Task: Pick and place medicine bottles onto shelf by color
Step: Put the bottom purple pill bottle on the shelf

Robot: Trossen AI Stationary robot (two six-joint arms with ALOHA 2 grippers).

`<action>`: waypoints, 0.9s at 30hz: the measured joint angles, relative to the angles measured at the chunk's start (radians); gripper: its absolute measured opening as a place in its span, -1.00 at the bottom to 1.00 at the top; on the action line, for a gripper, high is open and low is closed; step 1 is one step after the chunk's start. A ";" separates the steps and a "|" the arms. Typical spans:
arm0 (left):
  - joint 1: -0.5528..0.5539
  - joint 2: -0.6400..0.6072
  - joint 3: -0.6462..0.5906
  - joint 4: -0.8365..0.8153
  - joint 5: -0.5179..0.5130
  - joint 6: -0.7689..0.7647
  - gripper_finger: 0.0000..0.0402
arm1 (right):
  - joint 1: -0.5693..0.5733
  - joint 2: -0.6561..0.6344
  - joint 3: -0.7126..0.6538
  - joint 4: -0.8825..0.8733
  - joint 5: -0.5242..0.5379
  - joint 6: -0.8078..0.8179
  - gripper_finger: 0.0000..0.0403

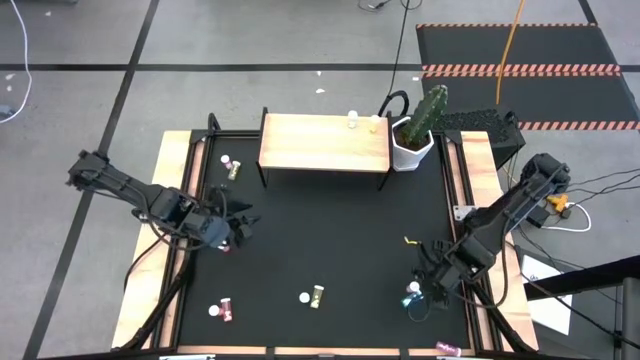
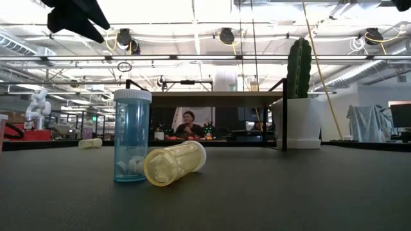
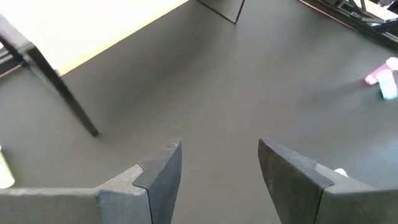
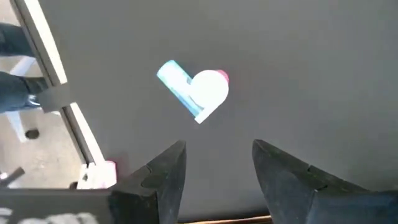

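Right gripper (image 1: 432, 283) sits high over the black mat (image 1: 320, 240) near its front-right corner. Jaws apart, nothing between them. In right wrist view the gripper (image 4: 214, 165) points at a teal bottle (image 4: 177, 87) lying on its side, with a white-capped bottle (image 4: 210, 90) touching it; a pink edge shows behind that cap. Both lie well below the fingertips (image 4: 173, 155), not touching them. From above, the same pair (image 1: 412, 295) is just beside the right gripper.

Left gripper (image 1: 232, 228) is at the mat's left side, jaws apart, empty. Left wrist view shows the gripper (image 3: 217, 155) over bare mat, with a pink and teal pair (image 3: 382, 78) far off.

Shelf (image 1: 325, 142) stands at rear centre. On its right end: two small bottles (image 1: 352, 120) and (image 1: 375, 122), upright, close together. White pot with cactus (image 1: 415, 140) is just beside shelf's right end.

Loose bottles: pink and olive pair (image 1: 230, 165) left of shelf; pink one (image 1: 222, 311) front-left; olive one (image 1: 314, 295) front centre; pink one (image 1: 447, 347) on the front edge board.

Low view: teal bottle (image 2: 131, 136) upright, yellow bottle (image 2: 174, 163) on its side touching it. Person (image 2: 187, 125) seated in background.
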 joint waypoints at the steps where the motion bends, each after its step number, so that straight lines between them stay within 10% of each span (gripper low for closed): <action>1: 0.006 0.011 0.000 0.021 0.001 0.005 0.06 | 0.008 0.000 0.000 0.011 -0.002 -0.020 -0.10; 8: 0.026 0.088 0.000 0.159 0.041 0.002 0.06 | 0.102 -0.006 -0.007 0.069 0.109 -0.172 -0.10; 27: 0.004 0.237 0.000 0.281 0.114 -0.017 0.06 | 0.401 0.195 -0.018 0.548 -0.098 0.219 -0.10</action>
